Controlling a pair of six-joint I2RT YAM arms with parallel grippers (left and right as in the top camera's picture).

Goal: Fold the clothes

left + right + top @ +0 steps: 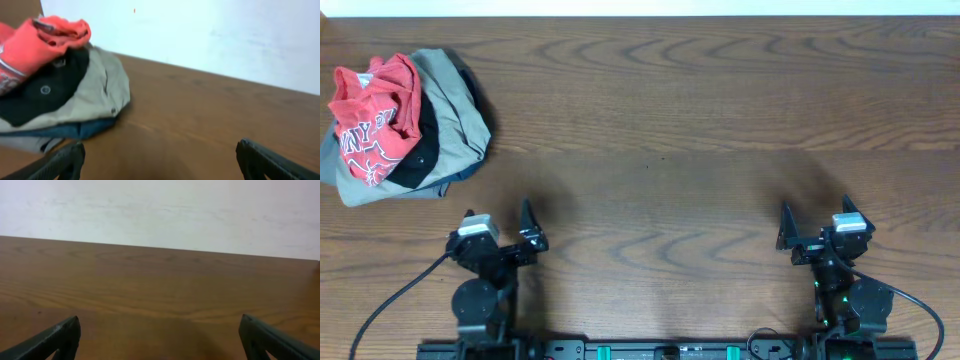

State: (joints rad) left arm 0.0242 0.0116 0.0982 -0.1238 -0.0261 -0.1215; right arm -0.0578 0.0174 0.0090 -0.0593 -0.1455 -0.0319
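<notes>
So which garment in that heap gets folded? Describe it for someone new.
On the wooden table's far left corner lies a heap of clothes. The coral-red T-shirt sits crumpled on top, the only red piece, with pale lettering; under it lie a black garment and a khaki-grey garment.

One clothes heap [405, 120], two pincers [498, 210] [815, 205]

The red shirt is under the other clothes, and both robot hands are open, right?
No. The red shirt lies on top, over the black garment and grey garment, as the overhead view shows. The left gripper and right gripper are open.
</notes>
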